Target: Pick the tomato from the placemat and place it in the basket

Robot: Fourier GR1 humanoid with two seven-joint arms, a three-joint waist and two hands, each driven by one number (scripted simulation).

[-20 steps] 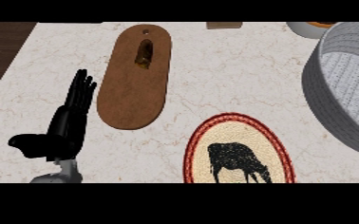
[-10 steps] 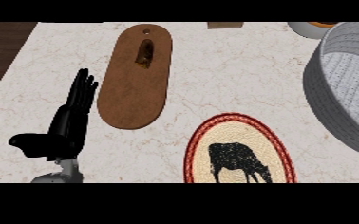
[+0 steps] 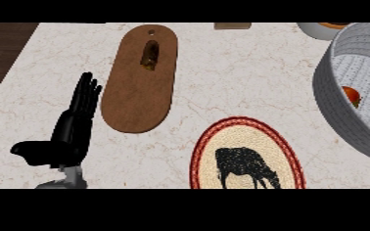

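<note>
A red tomato lies inside the grey basket at the right edge, partly hidden behind the basket's near wall. The oval placemat with a red rim and a black cow figure lies at the lower middle with nothing on it. My left hand rests at the lower left with its fingers straight and pointing up, the thumb out to the left, holding nothing. My right hand shows nowhere in the head view.
A brown wooden cutting board lies left of centre with a small dark item near its top. A bowl with something orange sits at the top right, beside a small tan object. The counter's dark left edge shows.
A tomato now shows inside the basket at the right edge; it was not visible in the earlier frames. The left hand has not moved.
</note>
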